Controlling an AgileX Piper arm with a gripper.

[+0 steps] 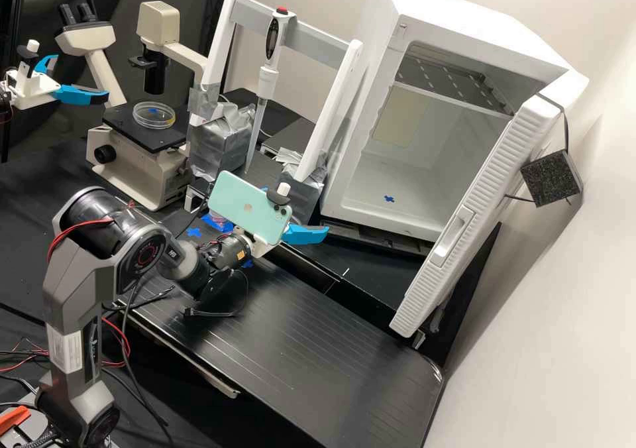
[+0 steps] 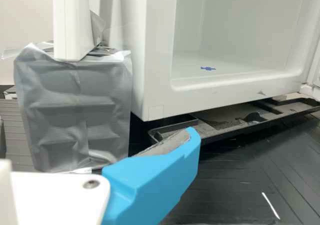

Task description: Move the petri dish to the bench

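Note:
In the high view my gripper (image 1: 295, 213) is open above the bench (image 1: 291, 342), in front of the white cabinet. One blue finger reaches out past the phone on the wrist; a bit of the other shows behind the phone. The wrist view has one blue finger of the gripper (image 2: 155, 177), with nothing against it. A clear petri dish (image 1: 154, 114) with some yellow in it lies flat on the microscope stage, well away from the gripper. Partly hidden behind the phone, a low pinkish round thing (image 1: 216, 222) rests over blue tape; I cannot tell if it is a dish.
The open white cabinet (image 1: 377, 199) has its door swung toward the bench. A pipette (image 1: 262, 103) hangs from a white frame with taped feet. The microscope (image 1: 139, 163) stands behind the arm, and a second arm's gripper (image 1: 76, 90) is beside it.

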